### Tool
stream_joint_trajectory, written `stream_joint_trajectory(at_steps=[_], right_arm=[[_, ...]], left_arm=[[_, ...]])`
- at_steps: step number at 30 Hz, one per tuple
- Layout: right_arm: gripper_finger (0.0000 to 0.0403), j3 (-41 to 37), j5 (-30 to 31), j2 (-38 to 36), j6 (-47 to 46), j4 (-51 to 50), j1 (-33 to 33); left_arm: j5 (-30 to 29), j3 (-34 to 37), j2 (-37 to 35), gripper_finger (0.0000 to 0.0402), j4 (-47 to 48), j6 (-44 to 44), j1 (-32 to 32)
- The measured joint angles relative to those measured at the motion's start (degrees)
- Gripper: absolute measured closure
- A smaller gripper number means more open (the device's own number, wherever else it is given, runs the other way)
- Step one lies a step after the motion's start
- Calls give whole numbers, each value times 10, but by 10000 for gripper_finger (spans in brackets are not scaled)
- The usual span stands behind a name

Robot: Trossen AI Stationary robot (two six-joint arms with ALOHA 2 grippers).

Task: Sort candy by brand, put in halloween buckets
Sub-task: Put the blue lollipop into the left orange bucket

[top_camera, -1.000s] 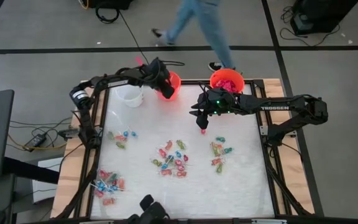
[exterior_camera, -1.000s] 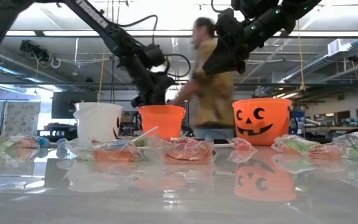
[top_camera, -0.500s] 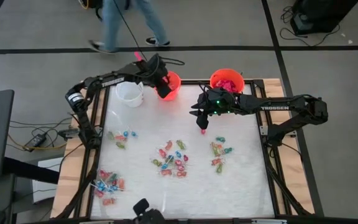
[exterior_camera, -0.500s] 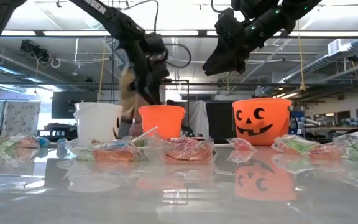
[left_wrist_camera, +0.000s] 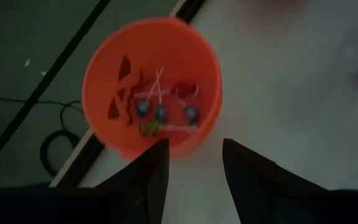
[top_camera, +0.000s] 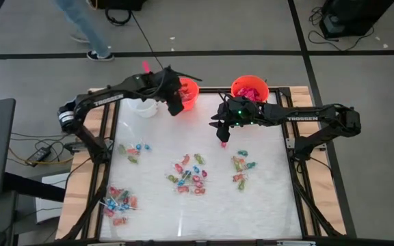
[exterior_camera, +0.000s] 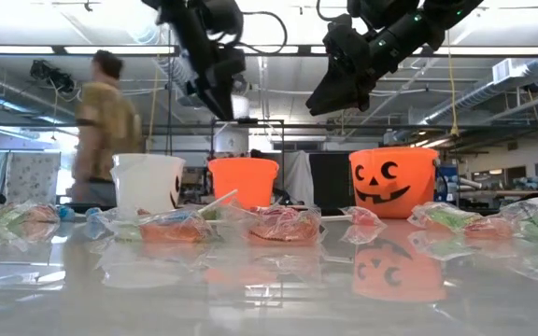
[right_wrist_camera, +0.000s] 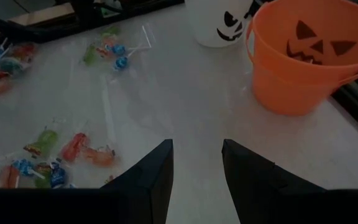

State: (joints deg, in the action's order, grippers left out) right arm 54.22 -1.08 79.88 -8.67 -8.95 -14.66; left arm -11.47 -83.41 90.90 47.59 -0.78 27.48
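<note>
Three halloween buckets stand along the table's far edge: a white one (top_camera: 141, 107), a small orange one (top_camera: 189, 92) and a larger orange one (top_camera: 250, 87) full of red candy. In the left wrist view the small orange bucket (left_wrist_camera: 151, 81) holds a few lollipops (left_wrist_camera: 160, 112). My left gripper (top_camera: 174, 107) hangs open above the table beside that bucket, nothing between its fingers (left_wrist_camera: 194, 162). My right gripper (top_camera: 222, 134) hangs open over the table's middle, also empty (right_wrist_camera: 197, 168). Candy lies on the table in piles (top_camera: 190, 174).
More candy piles lie at the left (top_camera: 132, 152), near left (top_camera: 118, 201) and right of middle (top_camera: 241, 166). A small red piece (top_camera: 223, 144) lies by my right gripper. A person (exterior_camera: 106, 121) walks beyond the table's far edge. Bare table lies near the front edge.
My left gripper has risen from the small orange bucket's mouth and drawn back a little toward the table's left edge. The person behind the table has walked from right to left.
</note>
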Motion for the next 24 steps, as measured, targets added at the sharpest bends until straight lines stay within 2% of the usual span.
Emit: stream_joint_trajectory(at_steps=[11, 16, 24], right_arm=[[253, 0, 1, 0, 6, 1, -1], [253, 0, 5, 0, 13, 2, -1], [253, 0, 47, 0, 12, 1, -1]], left_arm=[[-12, 194, -129, 245, -18, -109, -74], [-25, 247, -184, 245, -9, -178, -123], [-23, 347, -223, 245, 37, -281, -190]])
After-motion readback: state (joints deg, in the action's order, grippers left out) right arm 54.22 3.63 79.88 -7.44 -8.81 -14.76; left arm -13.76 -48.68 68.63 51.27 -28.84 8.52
